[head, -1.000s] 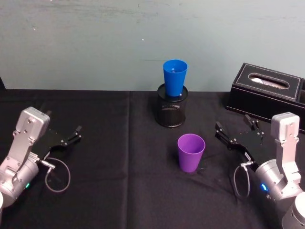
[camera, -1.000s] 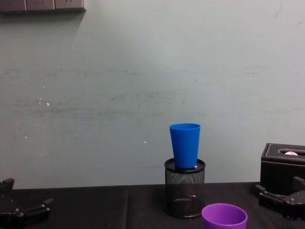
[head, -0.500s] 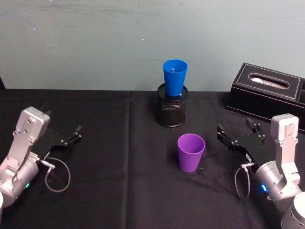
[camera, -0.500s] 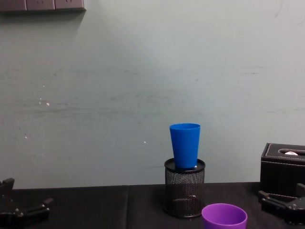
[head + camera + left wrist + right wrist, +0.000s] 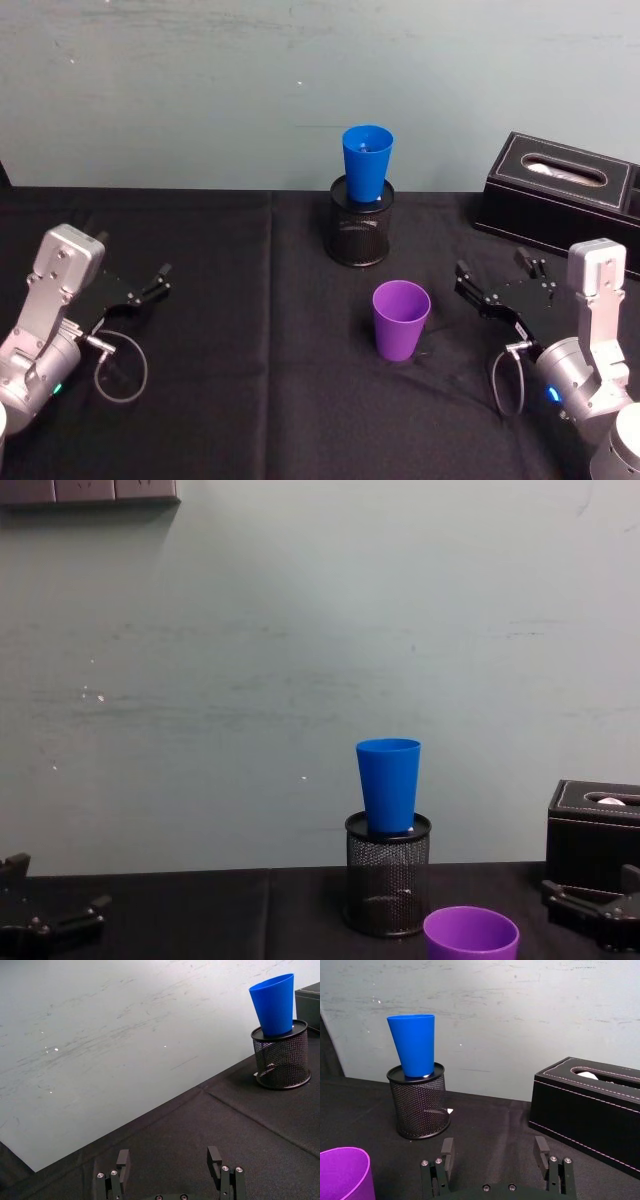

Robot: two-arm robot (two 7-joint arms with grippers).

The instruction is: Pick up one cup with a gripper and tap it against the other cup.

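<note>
Both arms at rest, nothing grasped yet. Right end effector (image 5: 500, 285) sits low over the table (image 5: 250, 400), jaws spread wide w/ nothing between them, just right of the purple cup (image 5: 401, 319) but apart from it. Purple cup stands upright, centre-near. Blue cup (image 5: 366, 164) sits upright on the black mesh holder (image 5: 360, 235), farther back. Left end effector (image 5: 152, 283) is parked far left, also spread open & empty. Next, probably: slide the right one left till the jaws straddle the purple cup's wall, close, lift, then carry it back to the blue cup w/o toppling the holder.
</note>
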